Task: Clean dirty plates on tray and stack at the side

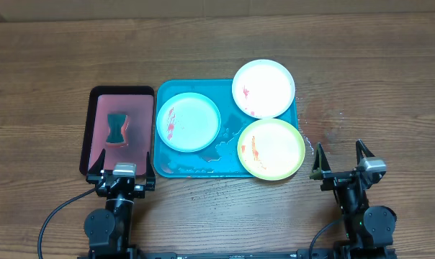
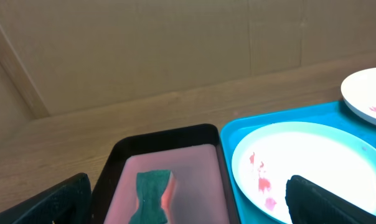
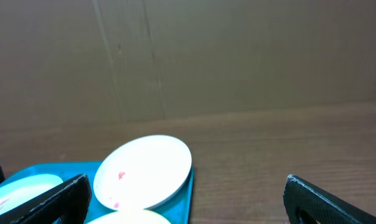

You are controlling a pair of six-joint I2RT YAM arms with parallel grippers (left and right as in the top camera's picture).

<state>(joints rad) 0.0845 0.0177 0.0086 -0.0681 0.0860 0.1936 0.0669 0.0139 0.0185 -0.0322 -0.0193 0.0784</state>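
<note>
The teal-blue tray (image 1: 181, 165) lies mid-table with three red-smeared plates on it. The light blue plate (image 1: 189, 122) lies at its left. The white plate (image 1: 263, 88) overhangs the far right rim. The yellow-green plate (image 1: 271, 149) overhangs the near right corner. My left gripper (image 1: 122, 176) is open and empty at the table's near edge, in front of the pinkish-red tray. My right gripper (image 1: 341, 167) is open and empty, right of the tray. The left wrist view shows the light blue plate (image 2: 312, 155). The right wrist view shows the white plate (image 3: 144, 169).
A dark-rimmed pinkish-red tray (image 1: 95, 115) lies left of the teal tray and holds a green sponge (image 1: 117, 128), also in the left wrist view (image 2: 152, 194). Water drops speckle the teal tray's near part and the wood to its right (image 1: 325, 122).
</note>
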